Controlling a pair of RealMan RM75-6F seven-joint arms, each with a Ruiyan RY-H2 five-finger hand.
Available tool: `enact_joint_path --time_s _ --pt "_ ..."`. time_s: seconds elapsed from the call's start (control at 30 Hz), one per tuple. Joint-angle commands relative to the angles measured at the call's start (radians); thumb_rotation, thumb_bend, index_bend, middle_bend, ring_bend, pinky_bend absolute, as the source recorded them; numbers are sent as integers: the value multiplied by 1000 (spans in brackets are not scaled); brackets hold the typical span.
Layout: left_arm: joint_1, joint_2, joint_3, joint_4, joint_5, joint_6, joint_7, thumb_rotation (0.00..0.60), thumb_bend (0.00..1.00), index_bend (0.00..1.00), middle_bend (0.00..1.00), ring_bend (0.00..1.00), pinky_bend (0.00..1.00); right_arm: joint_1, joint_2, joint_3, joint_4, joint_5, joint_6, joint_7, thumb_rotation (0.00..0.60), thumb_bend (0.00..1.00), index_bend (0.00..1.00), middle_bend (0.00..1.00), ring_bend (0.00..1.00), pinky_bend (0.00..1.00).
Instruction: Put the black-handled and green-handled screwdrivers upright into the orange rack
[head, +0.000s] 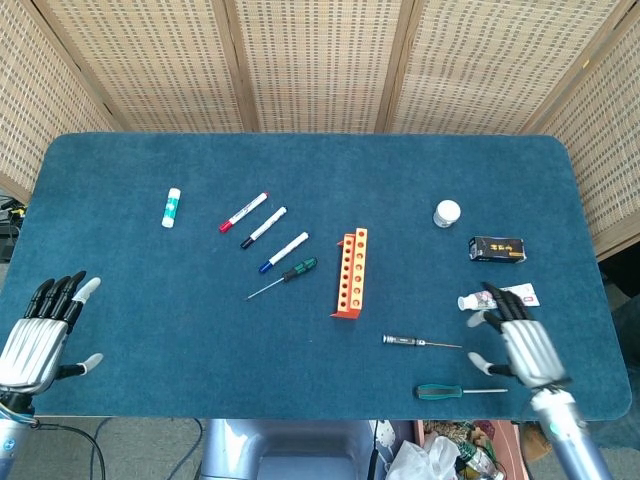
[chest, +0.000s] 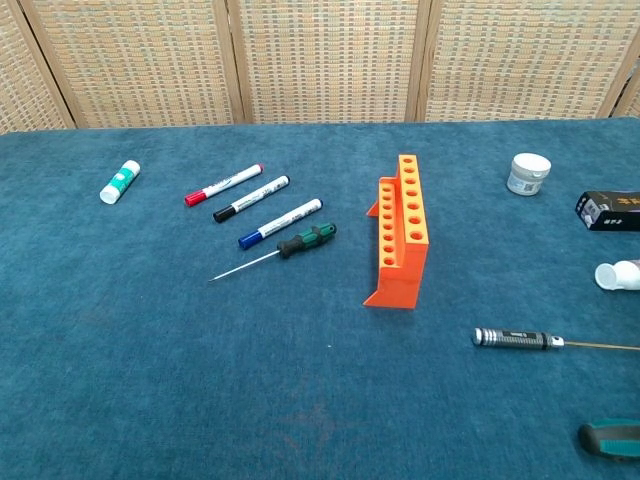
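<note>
The orange rack (head: 350, 273) (chest: 400, 230) stands upright mid-table, its holes empty. A black-handled screwdriver (head: 405, 341) (chest: 512, 338) lies flat to the right of it. Nearer the front edge lies a green-handled screwdriver (head: 440, 391) (chest: 610, 438). A third screwdriver with a black and green handle (head: 297, 269) (chest: 305, 240) lies left of the rack. My right hand (head: 520, 345) hovers with fingers spread just right of the two right-side screwdrivers' tips, holding nothing. My left hand (head: 35, 340) is open at the table's front left edge. The chest view shows neither hand.
Three markers (head: 265, 227) (chest: 250, 199) and a glue stick (head: 171, 207) (chest: 119, 181) lie at the left. A white jar (head: 447, 212) (chest: 528, 173), a black box (head: 497, 248) (chest: 610, 209) and a tube (head: 468, 301) (chest: 620, 275) sit at the right, the tube partly behind my right hand.
</note>
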Motion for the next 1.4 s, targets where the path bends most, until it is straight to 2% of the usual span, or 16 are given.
enact_joint_path --time_s 0.03,0.33,0.67,1.0,1.4 --pt "-2 -1 -2 0 -10 -6 2 600 0 0 0 0 0 83 -93 31 29 70 -109 -63 600 258 418 0 0 0" --pt "-6 9 -7 -2 -28 -16 -17 600 0 0 0 0 0 166 -203 61 16 206 -216 -226 600 286 428 0 0 0" --pt "-5 14 -3 -2 -24 -16 -24 600 0 0 0 0 0 193 -300 46 46 295 -217 -364 600 291 430 0 0 0" --pt "-8 12 0 -2 -24 -22 -16 600 0 0 0 0 0 194 -355 15 116 309 -207 -386 600 292 434 0 0 0" --pt "-9 16 -4 -5 -34 -22 -29 600 0 0 0 0 0 202 -396 10 201 297 -194 -369 600 301 445 0 0 0"
